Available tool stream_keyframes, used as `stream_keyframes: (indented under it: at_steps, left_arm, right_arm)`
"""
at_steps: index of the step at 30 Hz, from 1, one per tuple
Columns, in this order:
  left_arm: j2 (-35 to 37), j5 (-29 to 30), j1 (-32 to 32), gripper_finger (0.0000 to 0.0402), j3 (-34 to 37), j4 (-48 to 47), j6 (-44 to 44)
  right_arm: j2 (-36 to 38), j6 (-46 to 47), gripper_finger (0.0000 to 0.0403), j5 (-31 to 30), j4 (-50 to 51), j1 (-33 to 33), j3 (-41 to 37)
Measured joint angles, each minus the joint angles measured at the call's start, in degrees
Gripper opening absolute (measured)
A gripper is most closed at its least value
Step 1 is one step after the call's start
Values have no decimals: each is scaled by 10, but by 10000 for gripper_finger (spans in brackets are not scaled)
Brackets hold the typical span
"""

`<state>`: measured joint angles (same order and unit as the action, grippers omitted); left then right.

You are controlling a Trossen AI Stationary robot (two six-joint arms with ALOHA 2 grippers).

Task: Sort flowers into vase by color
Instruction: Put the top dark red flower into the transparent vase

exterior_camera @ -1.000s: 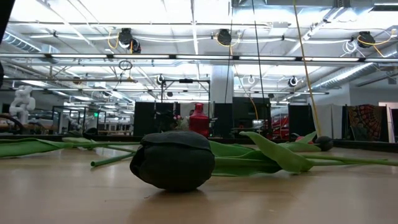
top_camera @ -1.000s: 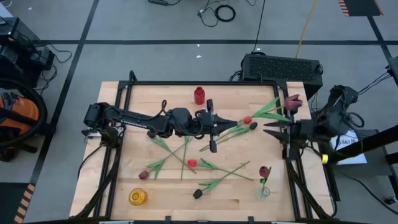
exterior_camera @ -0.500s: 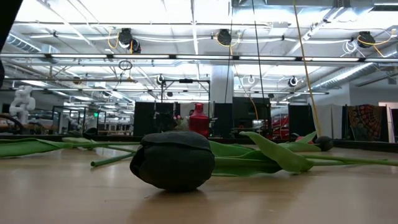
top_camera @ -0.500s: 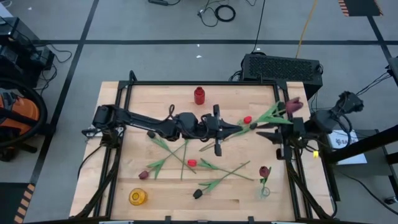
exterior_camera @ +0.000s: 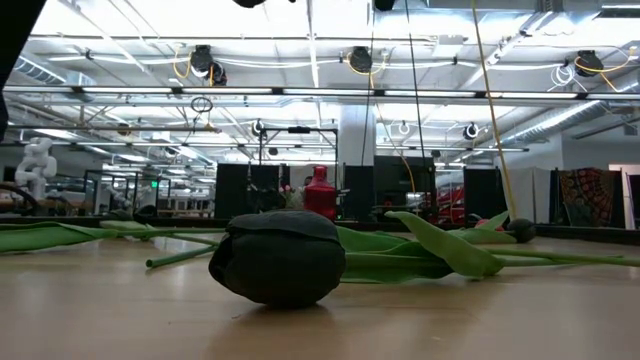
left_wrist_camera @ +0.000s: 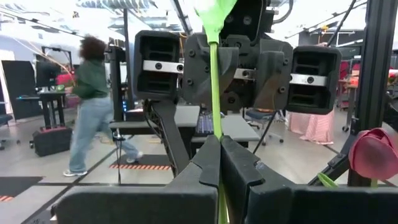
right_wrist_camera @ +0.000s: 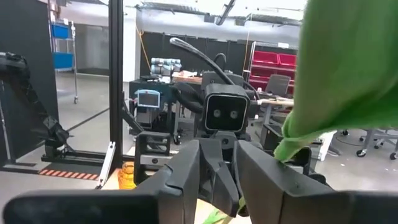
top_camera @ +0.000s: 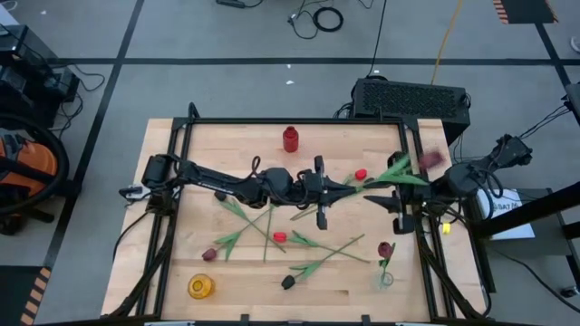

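Note:
A tulip with a maroon head (top_camera: pixel 433 158) and green leaves (top_camera: pixel 396 170) hangs in the air between the two arms. My left gripper (top_camera: pixel 349 188) reaches in from the left and is shut on its stem (left_wrist_camera: pixel 214 93). My right gripper (top_camera: pixel 373 196) faces it head-on, its fingers a narrow gap apart; the stem runs past one finger (left_wrist_camera: pixel 208 68), and I cannot tell whether they touch. A leaf (right_wrist_camera: pixel 348 81) hangs close to the right wrist camera. Other tulips lie flat on the table: red (top_camera: pixel 280 237), maroon (top_camera: pixel 209 255), black (top_camera: pixel 288 282). One maroon tulip (top_camera: pixel 385 249) stands in the glass vase (top_camera: pixel 387 278). My left gripper pinches the thin green stem (left_wrist_camera: pixel 216 127) between its two fingers, coming level from the table's left. The stem runs on past the fingertips toward the right gripper. The flower is lifted clear of the table, head end toward the right edge.
A red vase (top_camera: pixel 290 139) stands near the far edge and a yellow vase (top_camera: pixel 200 287) at the near left. A red tulip head (top_camera: pixel 361 175) lies just beyond the left gripper. A black tulip head (exterior_camera: pixel 278 257) sits right before the low camera. A person (left_wrist_camera: pixel 90 106) walks in the room behind.
The left gripper has moved a little toward the table's right and near side. The right gripper has come toward the left, so the two now stand tip to tip. The held tulip's maroon head has drifted slightly toward the right edge.

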<state>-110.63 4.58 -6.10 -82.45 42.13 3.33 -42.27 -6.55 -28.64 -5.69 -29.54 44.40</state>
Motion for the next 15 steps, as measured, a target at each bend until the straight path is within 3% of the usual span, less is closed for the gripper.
stream_keyframes:
  at_steps: [4,11,15]
  left_arm:
    - [0,0,0,5,0,-5,0]
    - [0,2,0,6,0,-7,3]
    - [2,8,0,6,0,-2,5]
  right_arm:
    - [-1,6,94,-2,-1,0,0]
    - [5,27,42,0,12,0,0]
    - [19,58,56,0,56,-1,0]
